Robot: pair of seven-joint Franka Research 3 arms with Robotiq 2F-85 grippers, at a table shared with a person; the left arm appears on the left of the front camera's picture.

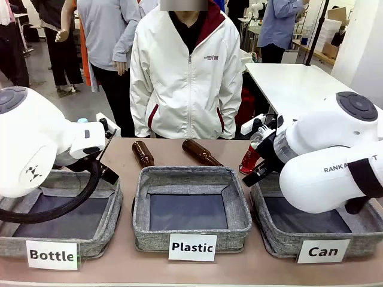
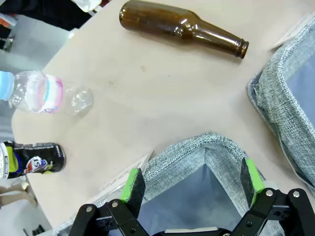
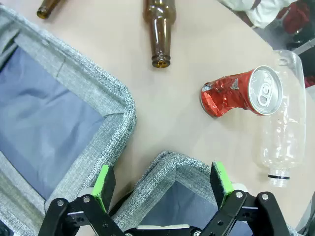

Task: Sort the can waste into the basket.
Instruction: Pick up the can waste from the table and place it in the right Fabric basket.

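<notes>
Red can [image 3: 236, 96] lies on bare table [image 3: 108, 49] beyond the basket [image 3: 162, 167] rim; both arms' jaws gape wide, empty.

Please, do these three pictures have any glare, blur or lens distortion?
Front view: even indoor light, the cards read sharply. Left wrist view: the table edge bends from the wide lens; a glint runs along the brown bottle. Right wrist view: sharp; highlights on the red can and clear bottle.
</notes>
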